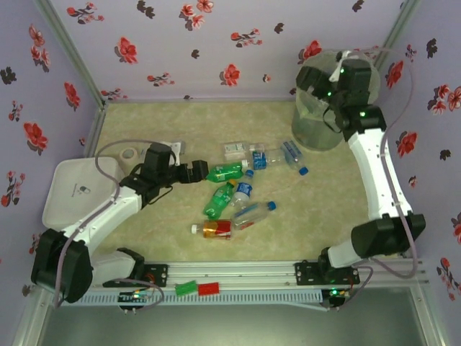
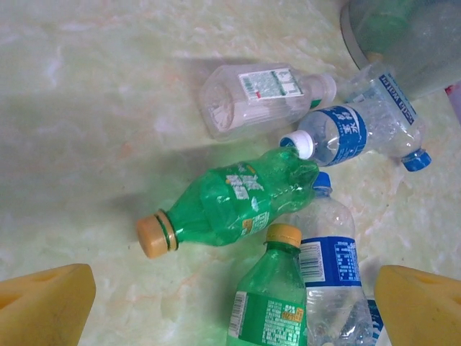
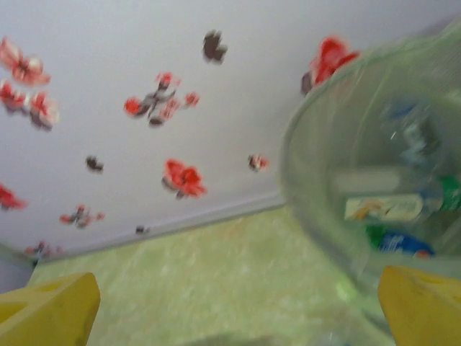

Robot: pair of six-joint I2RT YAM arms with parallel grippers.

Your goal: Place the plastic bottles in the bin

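Left wrist view: green bottle (image 2: 230, 202) ahead of wide-spread fingers (image 2: 47, 306)

Mid-table, the left gripper (image 1: 193, 173) hovers low over the plastic bottles (image 1: 245, 191) with its jaws fully apart, probably lining up a pick. The green bottle lies crosswise just ahead of the fingertips, untouched. A second green bottle (image 2: 270, 310) shows between them; depth is unclear.

At the table's far right corner, the right gripper (image 3: 234, 317) hangs open and empty over the bin's mouth. Bottles lie inside.

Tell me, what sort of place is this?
Likely a robot test booth, not a home: lilac flower-print wall panels on metal framing box in a pale green tabletop, two white-and-black robot arms are bolted to its near rail, and small plastic bottles lie scattered near a translucent round bin.
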